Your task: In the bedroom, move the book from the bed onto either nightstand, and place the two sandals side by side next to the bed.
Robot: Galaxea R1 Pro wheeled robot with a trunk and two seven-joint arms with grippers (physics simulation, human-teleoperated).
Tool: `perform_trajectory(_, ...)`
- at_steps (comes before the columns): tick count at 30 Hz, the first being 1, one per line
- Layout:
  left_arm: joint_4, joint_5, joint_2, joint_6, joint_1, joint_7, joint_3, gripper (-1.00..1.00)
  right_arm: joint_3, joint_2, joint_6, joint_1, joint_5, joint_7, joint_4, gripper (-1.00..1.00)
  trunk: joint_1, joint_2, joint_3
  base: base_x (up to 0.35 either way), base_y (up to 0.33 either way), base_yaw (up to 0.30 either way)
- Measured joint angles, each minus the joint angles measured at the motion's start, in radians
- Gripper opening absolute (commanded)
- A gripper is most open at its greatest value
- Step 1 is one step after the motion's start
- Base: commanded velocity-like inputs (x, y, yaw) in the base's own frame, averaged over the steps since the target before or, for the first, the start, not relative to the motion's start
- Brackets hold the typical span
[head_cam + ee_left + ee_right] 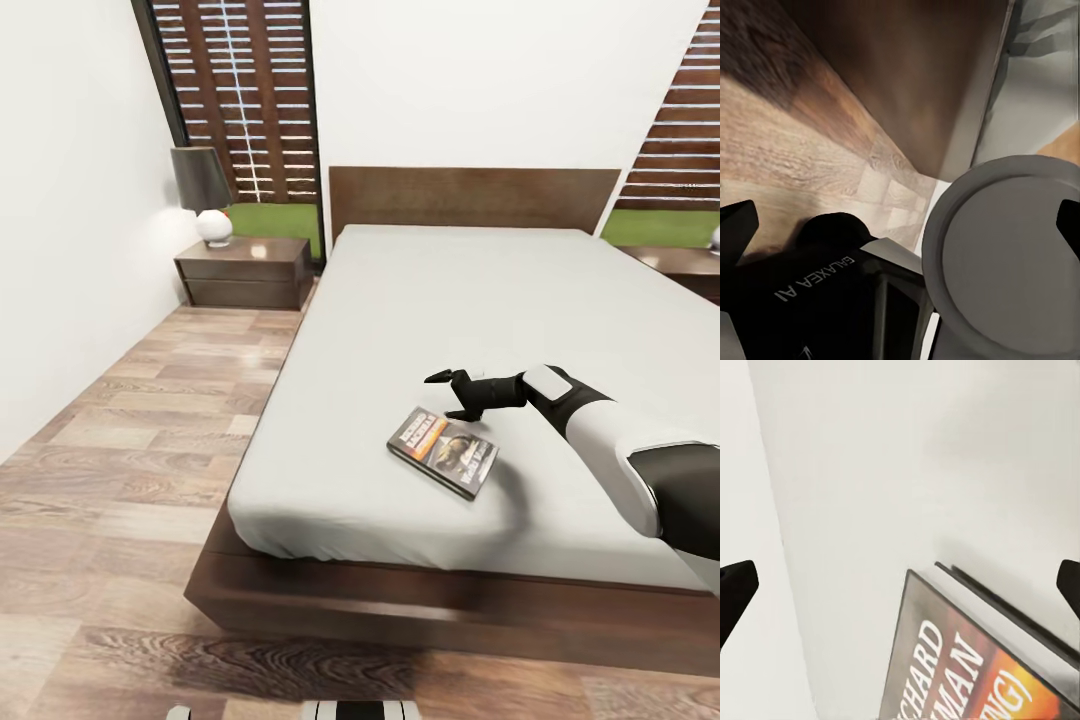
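The head view shows the book [443, 451] flat on the bed [400, 330] near its foot, while the right wrist view shows the cover lettering, with the right gripper [452, 394] spread wide and empty just above it.

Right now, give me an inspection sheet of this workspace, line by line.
Surface: pale grey mattress of the bed, flat, carrying one item.
Job's things: book lies flat near the bed's foot edge, cover up; nightstand stands left of the headboard.
Clutter: lamp on that nightstand.
Grippers: right gripper open, over the mattress just beyond the book, not touching it; left gripper open, low above the wood floor.
Cables: nothing seen.
Surroundings: white walls, slatted windows, plank floor.
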Motion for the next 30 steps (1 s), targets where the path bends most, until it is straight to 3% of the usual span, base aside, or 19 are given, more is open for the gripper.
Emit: perform_trajectory(30,0.000,0.000,0.005,0.002,0.000,-0.001,0.000,1.00,0.002,0.008,0.002,0.000,0.000,0.006,-0.002,1.00,0.000,0.000,0.000,0.016,0.012,0.000)
